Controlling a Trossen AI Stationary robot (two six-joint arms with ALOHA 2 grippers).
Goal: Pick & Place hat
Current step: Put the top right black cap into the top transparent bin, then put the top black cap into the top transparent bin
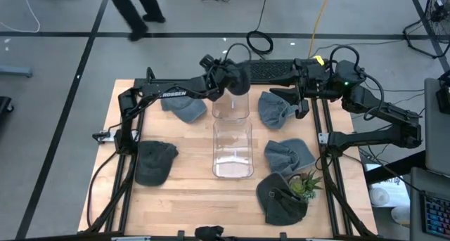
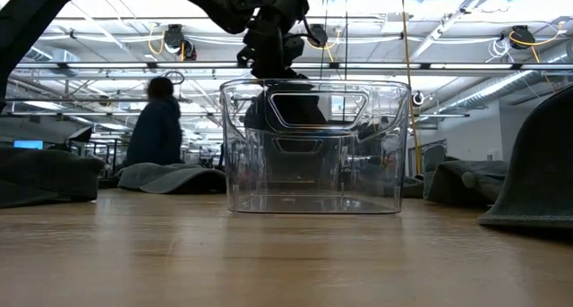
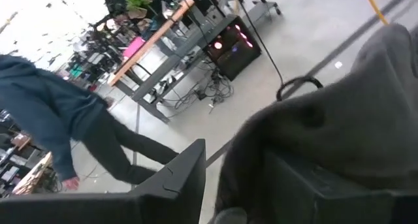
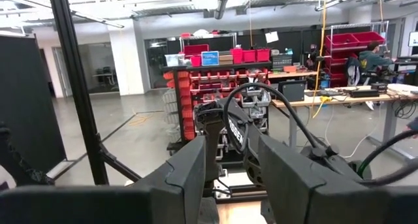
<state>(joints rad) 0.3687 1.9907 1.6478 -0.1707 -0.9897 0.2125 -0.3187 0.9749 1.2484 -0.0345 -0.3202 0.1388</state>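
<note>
Left gripper [image 1: 235, 78] hangs above the far end of the clear bin [image 1: 231, 107], its fingers [image 3: 176, 185] set part-way apart with a dark grey hat [image 1: 238, 76] bunched between them; in the left wrist view the cloth [image 3: 326, 132] fills the gap beside the fingers; the low view shows the hat [image 2: 285, 106] hanging just over the bin's rim [image 2: 313, 85]. Right gripper [image 1: 283, 95] rests at the far right of the table, near another hat [image 1: 275, 109]; its fingers hold nothing — the gap between them shows only its own arm and the room.

A pale wooden table [image 1: 190, 192] carries a second clear bin [image 1: 233, 151] at its middle, end to end with the first; more dark hats lie around them — far left [image 1: 184, 107], near left [image 1: 154, 161], right [image 1: 289, 155] and near right [image 1: 281, 199], the last beside a small green plant [image 1: 305, 185].

Beyond the table is grey floor with black tape lines; a person [image 2: 157, 128] in a dark top stands behind; red storage bins [image 4: 222, 57] line shelves in the workshop.
</note>
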